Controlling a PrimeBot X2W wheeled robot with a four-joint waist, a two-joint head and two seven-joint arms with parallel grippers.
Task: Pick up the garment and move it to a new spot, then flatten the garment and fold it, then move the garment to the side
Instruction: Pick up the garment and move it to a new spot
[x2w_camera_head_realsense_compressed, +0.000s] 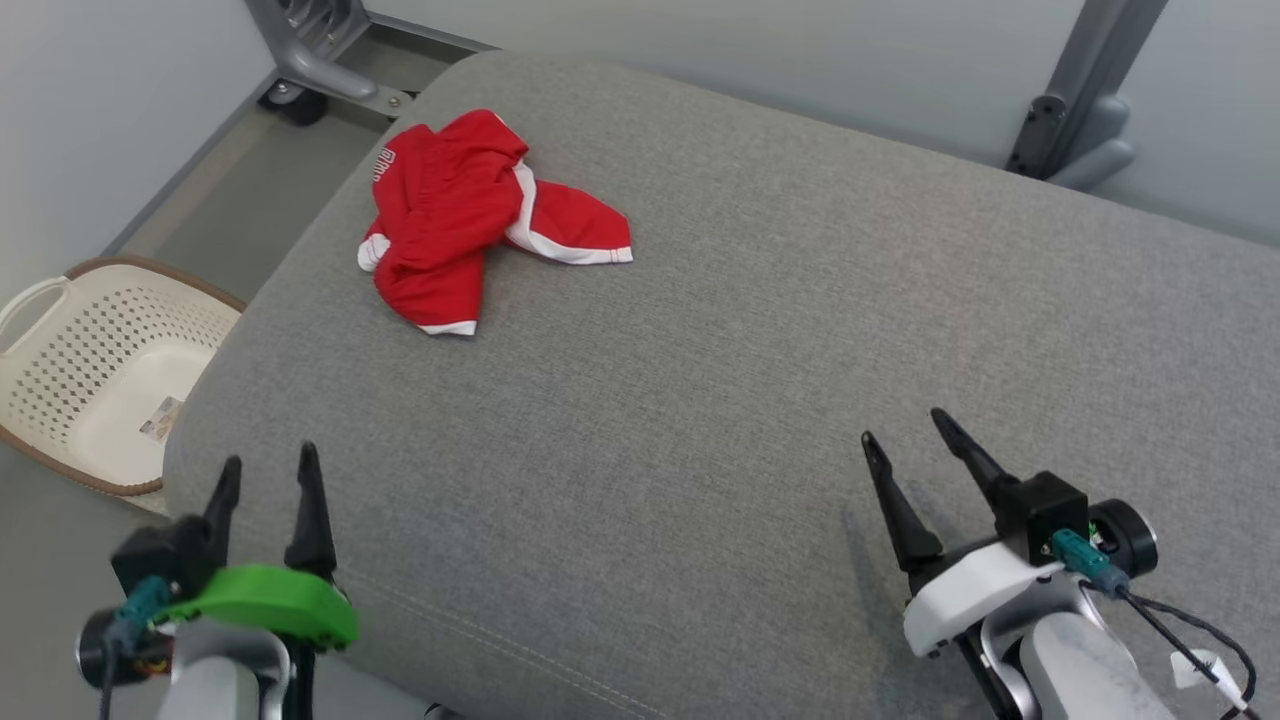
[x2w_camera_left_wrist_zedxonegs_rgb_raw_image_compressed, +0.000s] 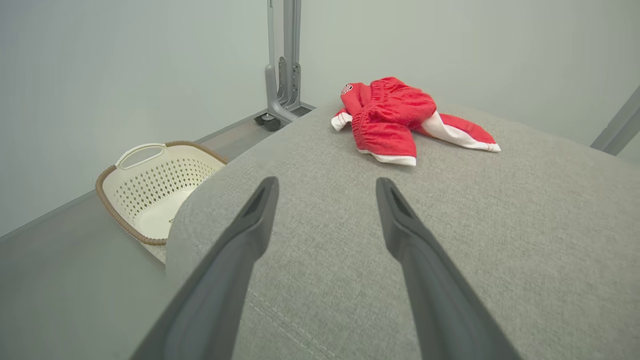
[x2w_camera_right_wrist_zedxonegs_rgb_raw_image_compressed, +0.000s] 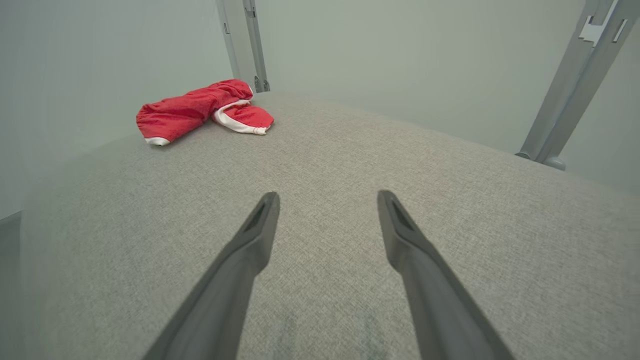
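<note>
Crumpled red fabric garment with white trim (x2w_camera_head_realsense_compressed: 450, 210) lies at the far left of the grey upholstered cushion (x2w_camera_head_realsense_compressed: 700, 400), close to its edge. Left gripper (x2w_camera_head_realsense_compressed: 270, 455) and right gripper (x2w_camera_head_realsense_compressed: 903, 425) hover at the near side, well apart from it, jaws spread wide and empty. The left arm looks closer; pinching a thick bunched fold, not 1 thin hem, should lift it whole.

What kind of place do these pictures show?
Probably a test room set up for laundry folding: a grey padded surface holds a crumpled red garment, and a cream laundry basket stands on the floor beside it.
</note>
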